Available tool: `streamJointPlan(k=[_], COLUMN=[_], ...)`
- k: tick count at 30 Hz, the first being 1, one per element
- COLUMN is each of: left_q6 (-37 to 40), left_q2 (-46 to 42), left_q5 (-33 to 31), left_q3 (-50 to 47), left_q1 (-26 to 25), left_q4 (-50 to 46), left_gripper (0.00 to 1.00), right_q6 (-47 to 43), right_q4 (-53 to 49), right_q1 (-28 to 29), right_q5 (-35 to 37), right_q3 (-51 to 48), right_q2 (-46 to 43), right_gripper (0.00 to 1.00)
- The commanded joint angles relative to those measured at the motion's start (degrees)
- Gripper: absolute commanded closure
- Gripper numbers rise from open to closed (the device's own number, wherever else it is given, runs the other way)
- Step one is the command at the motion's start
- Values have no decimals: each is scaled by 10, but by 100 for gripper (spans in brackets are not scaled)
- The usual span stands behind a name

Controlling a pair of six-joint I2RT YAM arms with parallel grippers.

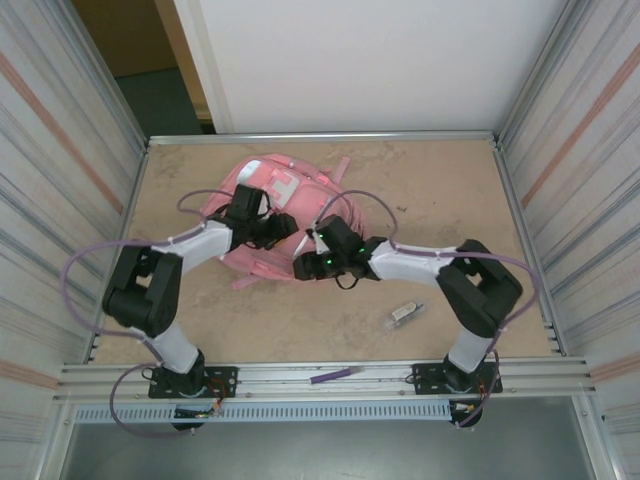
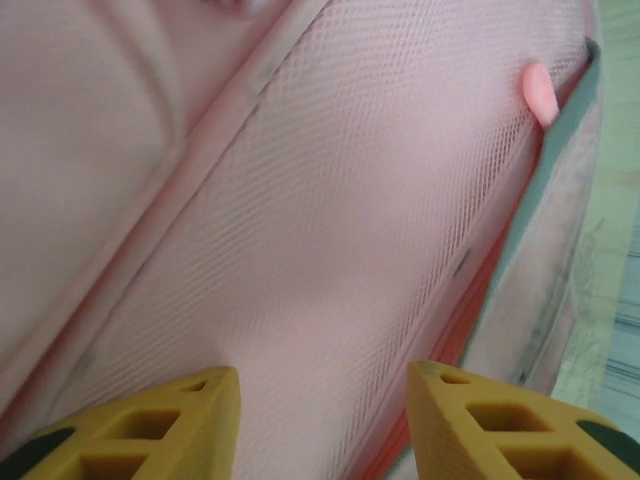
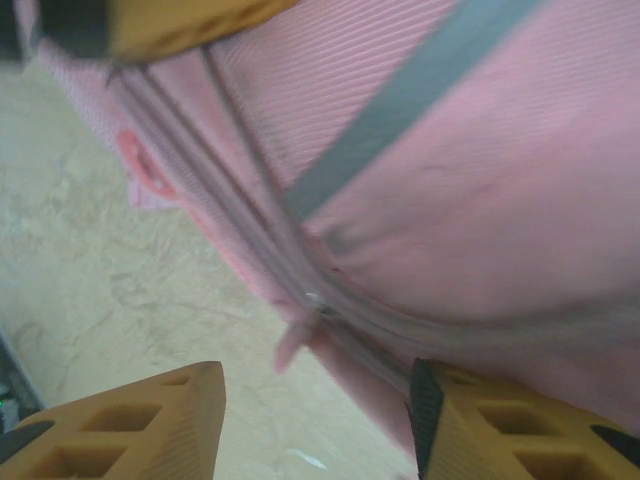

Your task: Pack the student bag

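Note:
The student bag (image 1: 272, 178), a big pink backpack, lies on the table's far left half. My left gripper (image 1: 276, 232) is moving over its middle. In the left wrist view its yellow fingers (image 2: 190, 420) stand apart against the bag's pink mesh panel (image 2: 320, 200), nothing clamped between them, so the left gripper (image 2: 325, 375) is open. My right gripper (image 1: 305, 266) is at the bag's near right edge. In the right wrist view the right gripper (image 3: 315, 370) is open, and a pink zipper pull (image 3: 292, 345) dangles from the bag's zipper (image 3: 240, 190) in the gap, touching neither finger.
A small pale object (image 1: 403, 313) lies on the table inside the bend of the right arm. A purple pen (image 1: 335, 375) rests on the front rail between the arm bases. Metal walls close in left and right sides. Bare tabletop (image 3: 120, 260) lies beside the bag.

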Motion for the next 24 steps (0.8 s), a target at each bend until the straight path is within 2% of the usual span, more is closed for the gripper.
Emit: streamJointPlan(k=[1, 6, 10, 13, 16, 21, 24], left_q6=[62, 106, 123, 131, 135, 144, 150], left_q2=[-77, -153, -192, -178, -152, -86, -58], left_q5=[-44, -37, -74, -106, -127, -132, -113], left_q3=[-28, -70, -103, -107, -106, -82, -73], left_q1=[-8, -50, -119, -147, -149, -150, -155], left_q4=[-60, -104, -102, -105, -91, -69, -43], left_gripper=[52, 53, 53, 53, 53, 54, 55], right_q6=[24, 160, 257, 275, 275, 285, 287], right_q4=[-43, -154, -160, -152, -161, -165, -170], right_q1=[-25, -61, -87, -76, -69, -70, -71], right_q5=[52, 73, -16, -23, -6, 9, -1], right_q3=[-11, 41, 76, 100, 124, 138, 146], right_q2=[-53, -34, 24, 49, 62, 71, 78], right_gripper=[44, 43, 46, 49, 52, 72, 80])
